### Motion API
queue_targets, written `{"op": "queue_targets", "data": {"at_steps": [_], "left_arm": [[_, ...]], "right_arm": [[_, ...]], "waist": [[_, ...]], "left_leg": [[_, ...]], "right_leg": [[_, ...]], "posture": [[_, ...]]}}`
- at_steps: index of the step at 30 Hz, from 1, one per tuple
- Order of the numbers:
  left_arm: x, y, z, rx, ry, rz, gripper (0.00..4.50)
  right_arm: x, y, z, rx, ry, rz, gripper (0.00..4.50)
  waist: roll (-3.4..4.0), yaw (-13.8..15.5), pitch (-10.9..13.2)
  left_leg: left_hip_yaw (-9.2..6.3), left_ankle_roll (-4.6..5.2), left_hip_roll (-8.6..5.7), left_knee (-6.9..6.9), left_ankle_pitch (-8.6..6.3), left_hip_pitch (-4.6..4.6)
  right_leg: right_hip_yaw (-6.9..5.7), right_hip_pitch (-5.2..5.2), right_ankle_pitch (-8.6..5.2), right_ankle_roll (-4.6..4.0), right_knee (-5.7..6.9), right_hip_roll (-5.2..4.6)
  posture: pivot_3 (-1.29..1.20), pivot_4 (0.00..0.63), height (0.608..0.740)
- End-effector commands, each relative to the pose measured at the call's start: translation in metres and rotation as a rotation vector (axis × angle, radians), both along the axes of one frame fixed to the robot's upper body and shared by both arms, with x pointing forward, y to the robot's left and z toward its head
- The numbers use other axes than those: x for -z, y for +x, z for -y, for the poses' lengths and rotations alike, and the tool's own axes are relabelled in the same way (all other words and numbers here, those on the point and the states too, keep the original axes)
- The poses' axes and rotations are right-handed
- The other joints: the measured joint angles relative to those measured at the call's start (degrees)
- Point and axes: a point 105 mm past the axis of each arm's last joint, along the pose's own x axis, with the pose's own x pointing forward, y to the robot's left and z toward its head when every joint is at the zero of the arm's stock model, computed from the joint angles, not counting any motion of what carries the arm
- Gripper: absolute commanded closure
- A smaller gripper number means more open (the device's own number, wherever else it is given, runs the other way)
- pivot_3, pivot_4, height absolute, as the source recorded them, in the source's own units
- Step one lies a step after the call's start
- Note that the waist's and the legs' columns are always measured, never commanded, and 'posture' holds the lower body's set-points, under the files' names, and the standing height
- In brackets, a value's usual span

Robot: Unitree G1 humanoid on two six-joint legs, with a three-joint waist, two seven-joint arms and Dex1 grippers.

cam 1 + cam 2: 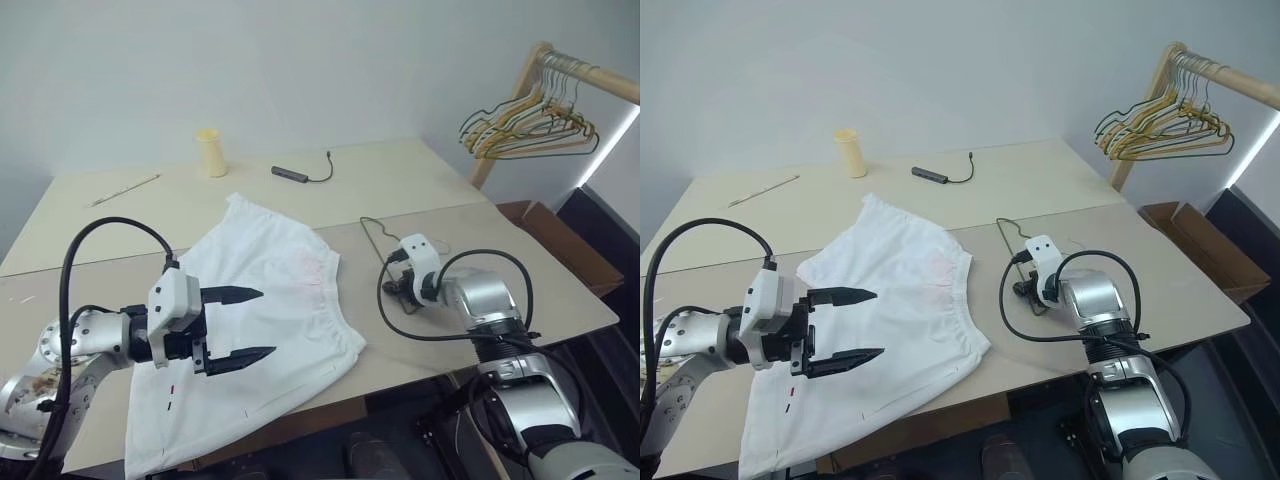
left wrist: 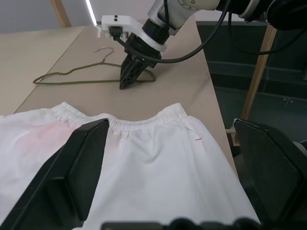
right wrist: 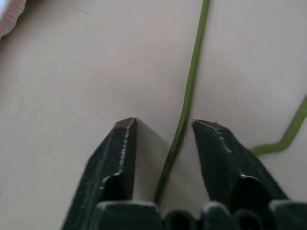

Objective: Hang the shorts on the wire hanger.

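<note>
The table [image 1: 400,190] carries everything I need. The shorts [image 1: 270,330] lie flat on it, spread toward my left side, waistband [image 2: 139,122] facing my right, legs reaching toward the near edge. Just beyond the waistband, on bare tabletop, lies the wire hanger [image 2: 72,76], flat, its long bottom bar running roughly parallel to the waistband, its hook pointing away from the shorts.

My left pincer [image 1: 238,325] hovers above the middle of the shorts, fingers spread wide, grasping nothing.

My right pincer [image 3: 163,125] is the one nearer the hanger. It slants down onto the table at the end of the hanger that lies toward my right, and the thin wire runs straight up between my two fingers, along the line I point. The fingers are narrowed around it but a gap shows on either side, so I judge the wire is bracketed, not yet pinched.

The coming move, as I see it, turns on that: the wire already sits between my right fingers, so they need only finish clenching before lifting.
</note>
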Motion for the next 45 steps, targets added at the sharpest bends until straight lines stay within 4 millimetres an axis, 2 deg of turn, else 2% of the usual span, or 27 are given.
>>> {"op": "queue_targets", "data": {"at_steps": [1, 3, 7, 9, 11, 14, 16, 20, 24, 30, 36, 39, 45], "left_arm": [[-0.010, 0.001, 0.002, 0.006, 0.008, 0.062, 0.00], [-0.010, 0.003, 0.001, 0.001, 0.008, 0.066, 0.00], [-0.008, 0.010, 0.001, -0.030, 0.025, 0.077, 0.00], [-0.007, 0.020, 0.000, -0.087, 0.020, 0.088, 0.00], [-0.008, 0.031, -0.001, -0.155, -0.012, 0.092, 0.00], [-0.022, 0.067, 0.000, -0.378, -0.287, -0.002, 0.00], [-0.027, 0.079, 0.004, -0.439, -0.443, -0.114, 0.00], [-0.040, 0.085, 0.019, -0.384, -0.742, -0.355, 0.00], [-0.043, 0.103, 0.024, -0.443, -0.915, -0.498, 0.00], [-0.065, 0.114, 0.026, -0.426, -1.090, -0.557, 0.00], [-0.075, 0.117, 0.021, -0.455, -1.116, -0.520, 0.00], [-0.078, 0.117, 0.020, -0.462, -1.129, -0.488, 0.57], [-0.082, 0.118, 0.018, -0.475, -1.167, -0.464, 2.50]], "right_arm": [[0.018, -0.007, -0.002, 0.007, -0.012, -0.073, 3.72], [0.017, -0.006, -0.001, 0.015, -0.021, -0.066, 4.42], [0.015, -0.001, 0.005, 0.044, -0.039, -0.042, 4.46], [0.012, 0.002, 0.007, 0.047, -0.061, -0.008, 4.46], [0.001, 0.006, 0.006, 0.049, -0.052, 0.058, 4.46], [-0.038, 0.017, -0.002, 0.032, -0.031, 0.269, 4.46], [-0.061, 0.016, -0.011, -0.022, -0.017, 0.392, 4.46], [-0.102, -0.002, -0.041, -0.205, 0.060, 0.614, 4.46], [-0.128, -0.020, -0.063, -0.315, 0.101, 0.795, 4.46], [-0.146, -0.039, -0.087, -0.428, 0.178, 0.954, 4.46], [-0.143, -0.055, -0.101, -0.537, 0.186, 0.993, 4.46], [-0.139, -0.061, -0.105, -0.589, 0.184, 0.997, 4.50], [-0.135, -0.062, -0.107, -0.601, 0.175, 0.992, 4.50]], "waist": [[-0.05, -0.02, -0.13], [-0.13, -0.01, -0.22], [-0.25, -0.01, -0.32], [-0.28, -0.04, -0.36], [-0.28, -0.02, -0.36], [-0.19, 0.38, -0.30], [-0.14, 0.70, -0.27], [-0.12, 0.34, -0.28], [-0.13, 0.56, -0.29], [-0.13, 0.78, -0.29], [-0.13, 0.67, -0.29], [-0.13, 0.76, -0.29], [-0.13, 0.88, -0.29]], "left_leg": [[0.00, 0.00, 0.01, 0.00, 0.00, 0.01], [0.00, 0.00, 0.02, 0.00, 0.00, 0.02], [-0.01, 0.00, 0.01, 0.00, 0.00, 0.05], [-0.02, 0.00, 0.01, 0.00, 0.00, 0.15], [-0.04, 0.00, 0.00, 0.00, 0.00, 0.36], [-0.10, 0.00, 0.00, 0.02, 0.00, 0.40], [-0.14, 0.00, -0.06, 0.09, 0.00, 0.27], [-0.23, -0.02, -0.09, 0.09, -0.02, -0.34], [-0.48, -0.06, -0.08, 0.10, -0.04, -0.63], [-0.48, -0.14, -0.23, 0.21, 0.01, -0.62], [-0.49, -0.20, -0.22, 0.20, 0.05, -0.51], [-0.49, -0.21, -0.26, 0.21, 0.06, -0.50], [-0.49, -0.21, -0.27, 0.21, 0.07, -0.50]], "right_leg": [[0.00, 0.01, 0.00, 0.00, 0.00, 0.01], [0.00, 0.02, 0.00, 0.00, 0.00, 0.02], [-0.01, 0.09, 0.00, 0.00, -0.02, 0.02], [-0.02, 0.27, 0.00, 0.01, -0.07, 0.02], [-0.03, 0.50, -0.02, 0.06, -0.14, 0.00], [-0.06, 0.62, -0.10, 0.33, -0.23, -0.02], [-0.06, 0.52, -0.05, 0.40, -0.21, -0.09], [-0.01, -0.17, 0.11, 0.22, -0.07, -0.11], [-0.12, -0.30, 0.11, 0.22, -0.15, -0.17], [-0.12, -0.25, 0.14, 0.22, -0.13, -0.17], [-0.10, -0.17, 0.16, 0.18, -0.12, -0.09], [-0.10, -0.14, 0.16, 0.18, -0.14, -0.10], [-0.10, -0.13, 0.16, 0.18, -0.16, -0.10]], "posture": [[-0.10, 0.000, 0.740], [-0.10, 0.000, 0.740], [-0.10, 0.000, 0.740], [-0.11, 0.000, 0.740], [-0.11, 0.000, 0.740], [-0.12, 0.000, 0.740], [-0.13, 0.000, 0.740], [-0.14, 0.000, 0.740], [-0.14, 0.000, 0.740], [-0.15, 0.000, 0.740], [-0.15, 0.000, 0.740], [-0.15, 0.000, 0.740], [-0.14, 0.000, 0.740]]}}
